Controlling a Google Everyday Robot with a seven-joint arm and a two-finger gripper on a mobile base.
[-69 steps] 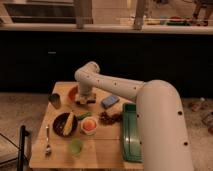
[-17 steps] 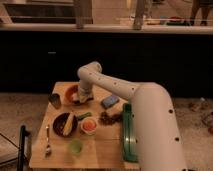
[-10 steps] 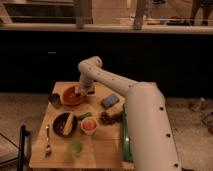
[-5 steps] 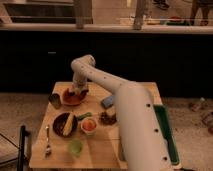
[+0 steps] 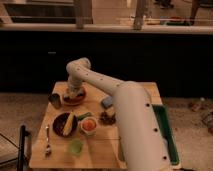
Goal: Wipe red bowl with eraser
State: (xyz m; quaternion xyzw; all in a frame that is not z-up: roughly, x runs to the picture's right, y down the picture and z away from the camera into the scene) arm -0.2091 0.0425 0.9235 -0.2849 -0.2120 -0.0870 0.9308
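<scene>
Orange-red bowl (image 5: pixel 75 98), shallow and round, half hidden at the far left of the wooden table (image 5: pixel 100 150) under the gripper (image 5: pixel 73 93) reaching down over it, grip impossible to make out, smooth white arm (image 5: pixel 107 85) curving across.

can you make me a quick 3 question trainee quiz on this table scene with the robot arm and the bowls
1. True or false: the gripper is down over the shallow round orange-red bowl at the back left of the wooden table.
2. Which dish holds the yellow food? A) the orange-red bowl B) the dark brown round bowl C) the small white cup with orange inside
3. Fill in: the small silver spoon lies to the ____ of the dark brown bowl in the camera view.

Key: 1 true; 2 B; 3 left
</scene>
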